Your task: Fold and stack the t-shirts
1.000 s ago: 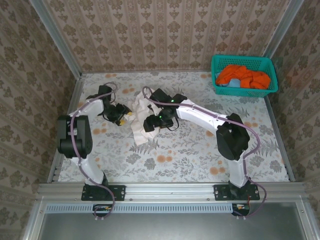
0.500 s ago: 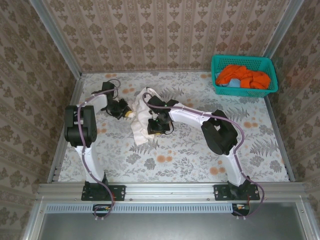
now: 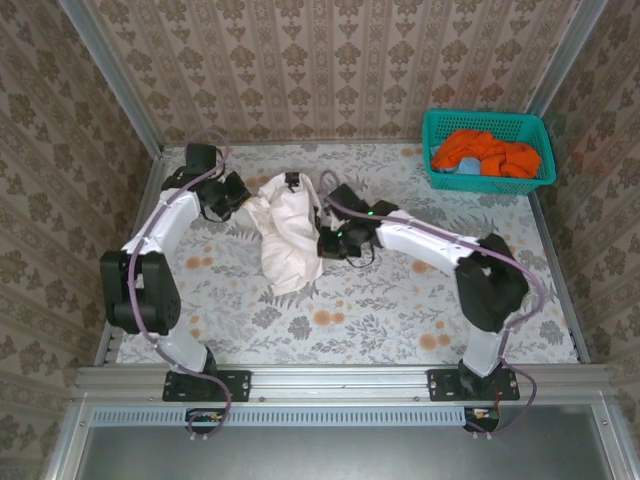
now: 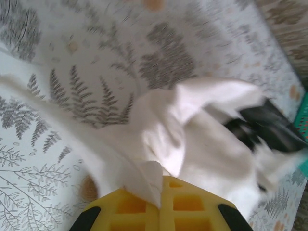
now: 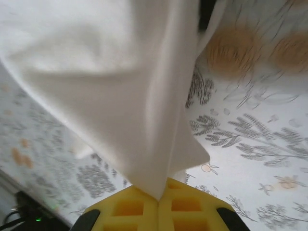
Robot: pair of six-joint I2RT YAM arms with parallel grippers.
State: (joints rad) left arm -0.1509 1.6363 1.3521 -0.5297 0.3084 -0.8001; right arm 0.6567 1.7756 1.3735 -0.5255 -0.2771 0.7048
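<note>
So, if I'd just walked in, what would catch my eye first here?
A crumpled cream-white cloth t-shirt is bunched up in the middle of the floral table. The left pincer and the right pincer each pinch a fold of it. In the far right corner, a teal plastic lattice basket holds bright orange shirts.

The bottom edge cuts off the left tool [image 4: 161,204] and right tool [image 5: 158,207] below their yellow pads [image 4: 192,208]. Ahead of the left tool, the cream shirt [image 4: 192,144] and a dark shape [image 4: 269,127] beyond it are motion-blurred. From above, both tools' tips are lost against shirt folds.
</note>
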